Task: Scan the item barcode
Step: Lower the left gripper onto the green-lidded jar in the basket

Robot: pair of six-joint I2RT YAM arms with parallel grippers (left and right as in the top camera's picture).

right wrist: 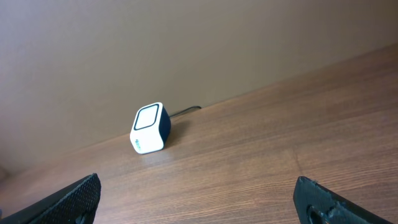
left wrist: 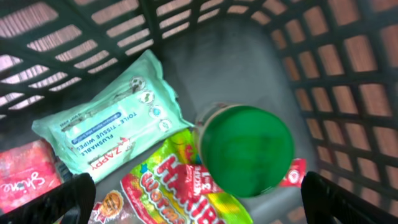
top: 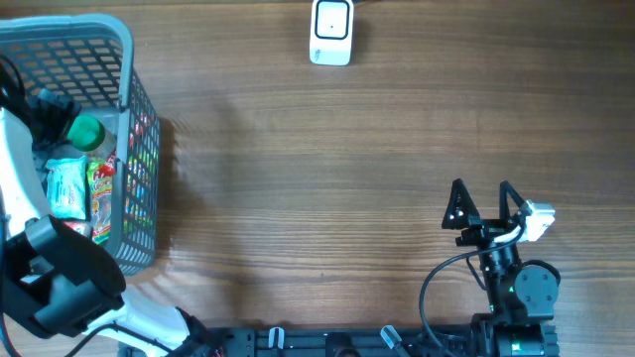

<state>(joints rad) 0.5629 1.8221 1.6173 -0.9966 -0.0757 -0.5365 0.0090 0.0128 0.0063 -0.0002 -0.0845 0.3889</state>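
The white barcode scanner (top: 331,32) stands at the table's far edge; in the right wrist view the scanner (right wrist: 150,128) is far ahead, its window tilted up. Items lie in the grey basket (top: 139,89): a green-lidded jar (left wrist: 247,149), a mint wipes pack (left wrist: 109,121) and a Haribo worms bag (left wrist: 180,190). My left gripper (left wrist: 199,202) hangs open above the jar and the worms bag, holding nothing. My right gripper (top: 482,193) rests open over bare wood at the front right, pointed toward the scanner.
A red packet (left wrist: 25,177) and a red sachet (left wrist: 292,174) also lie in the basket. The basket walls (left wrist: 348,74) rise close around my left gripper. Wooden tabletop (top: 317,178) stretches between basket, scanner and right arm.
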